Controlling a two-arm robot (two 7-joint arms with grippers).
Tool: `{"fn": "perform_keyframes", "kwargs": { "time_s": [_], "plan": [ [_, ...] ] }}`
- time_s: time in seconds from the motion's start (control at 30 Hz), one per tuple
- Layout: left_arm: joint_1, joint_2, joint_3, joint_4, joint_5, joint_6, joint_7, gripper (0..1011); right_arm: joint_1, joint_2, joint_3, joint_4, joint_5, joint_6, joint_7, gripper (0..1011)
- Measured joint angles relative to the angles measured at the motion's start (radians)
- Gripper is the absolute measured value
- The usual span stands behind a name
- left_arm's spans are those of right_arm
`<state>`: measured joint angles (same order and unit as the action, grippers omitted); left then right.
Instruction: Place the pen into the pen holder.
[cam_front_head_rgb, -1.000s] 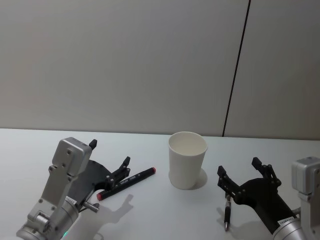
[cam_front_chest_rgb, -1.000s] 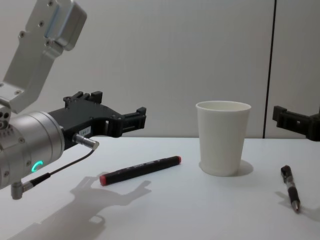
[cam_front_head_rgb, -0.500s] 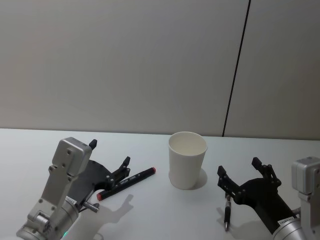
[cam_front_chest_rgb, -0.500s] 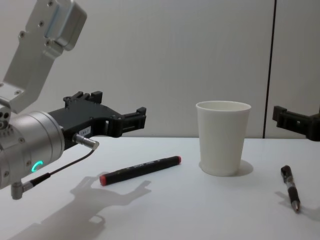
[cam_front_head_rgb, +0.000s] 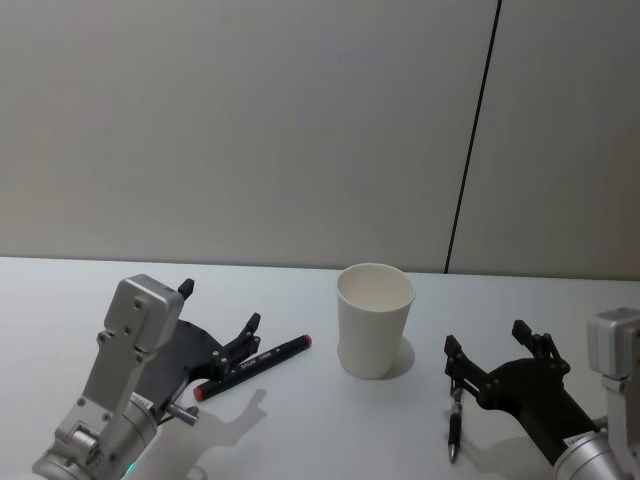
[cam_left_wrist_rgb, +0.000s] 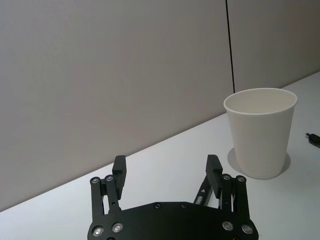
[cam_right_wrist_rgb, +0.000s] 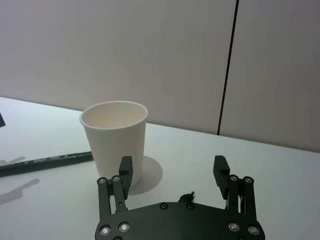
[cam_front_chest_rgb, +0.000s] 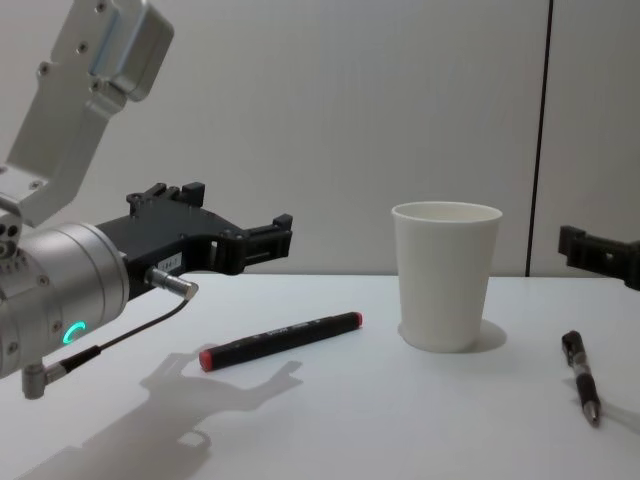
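White desk (cam_front_head_rgb: 60, 300). Left gripper (cam_front_head_rgb: 220, 305): fingers wide apart, empty, raised over near-left part. Right gripper (cam_front_head_rgb: 486, 338): spread open, empty, over near-right part. Pen holder (cam_front_head_rgb: 375, 320): upright mid-desk, between both. Black red-ended marker (cam_front_head_rgb: 252, 367): flat, left of holder, apart. Pen (cam_front_head_rgb: 454, 425): flat on desk beneath right gripper, untouched.

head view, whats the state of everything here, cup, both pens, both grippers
pen holder: upright on the table, no pen in it
black marker: lying on the table, not gripped, under the left gripper
pen: lying on the table, not gripped, under the right gripper
left gripper: open, holding nothing
right gripper: open, holding nothing
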<state>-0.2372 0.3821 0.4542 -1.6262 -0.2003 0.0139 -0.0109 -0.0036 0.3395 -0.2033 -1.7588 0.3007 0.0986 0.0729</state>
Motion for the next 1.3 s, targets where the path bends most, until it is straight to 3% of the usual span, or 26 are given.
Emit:
{"fn": "perform_keyframes", "kwargs": {
  "time_s": [0.8,1.3],
  "plan": [
    [0.0,0.0,0.0,0.0,0.0,0.0,0.0,1003,-0.049,-0.019,0.039,-0.097,0.04,0.196,-0.037,1001],
    [0.0,0.0,0.0,0.0,0.0,0.0,0.0,1003,-0.015,-0.036,0.008,-0.127,-0.006,0.367,-0.103,1001]
  ]
}}
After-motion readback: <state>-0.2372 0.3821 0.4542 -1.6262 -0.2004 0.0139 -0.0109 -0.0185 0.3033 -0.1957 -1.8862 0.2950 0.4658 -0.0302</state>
